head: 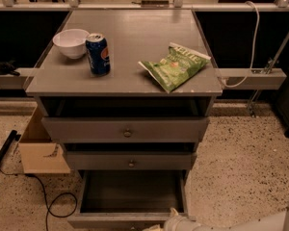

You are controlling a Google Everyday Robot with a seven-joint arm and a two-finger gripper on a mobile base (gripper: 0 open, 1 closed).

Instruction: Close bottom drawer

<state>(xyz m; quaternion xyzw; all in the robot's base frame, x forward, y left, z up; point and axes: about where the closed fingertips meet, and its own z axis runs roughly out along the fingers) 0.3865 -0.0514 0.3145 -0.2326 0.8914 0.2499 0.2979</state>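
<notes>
- The pincer (172, 219) sits low at the front lip of the bottom drawer (132, 192), right of its middle. Whether it is apart or together I cannot tell.
- The drawer stands pulled far out beyond the counter's (135, 37) front edge, its dark box open to view.
- By my judgement the closing has hardly begun. The whole push inward, back under that front edge, is left.

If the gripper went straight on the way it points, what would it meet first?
Likely the front of the open bottom drawer: the gripper sits at the frame's lower edge beside it, pointing left. Depth is unclear.
</notes>
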